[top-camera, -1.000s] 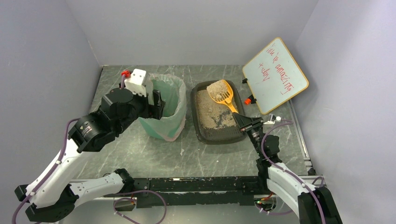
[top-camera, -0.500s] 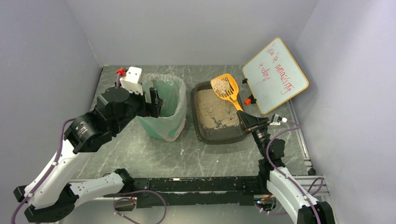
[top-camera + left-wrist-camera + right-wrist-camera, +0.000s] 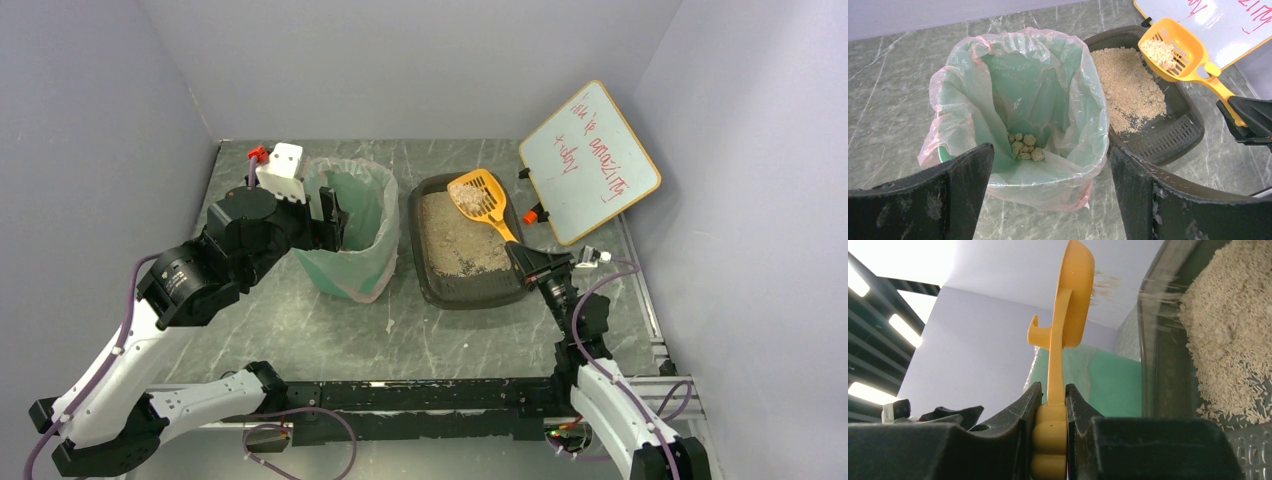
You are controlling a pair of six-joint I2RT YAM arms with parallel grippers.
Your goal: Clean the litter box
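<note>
The litter box (image 3: 425,210) (image 3: 1188,125), a shallow dark grey tray of beige litter, lies mid-table to the right of the green bin (image 3: 352,232). My right gripper (image 3: 524,258) (image 3: 1053,395) is shut on the handle of the orange slotted scoop (image 3: 480,197) (image 3: 1070,305), which is lifted over the far end of the box with a small clump (image 3: 1160,50) in it; loose grains fall from it. My left gripper (image 3: 335,220) (image 3: 1048,172) stands open at the bin's near left rim, holding nothing. Pale clumps (image 3: 1024,146) lie at the bottom of the bin's clear bag.
A small whiteboard (image 3: 590,162) with red writing leans at the back right, close beside the box and the scoop. A rail (image 3: 400,390) runs along the table's near edge. Grey walls close in on three sides.
The scoop has shed most of its sandy load, leaving a small clump. The right wrist has shifted slightly right. The left arm drew back a little.
</note>
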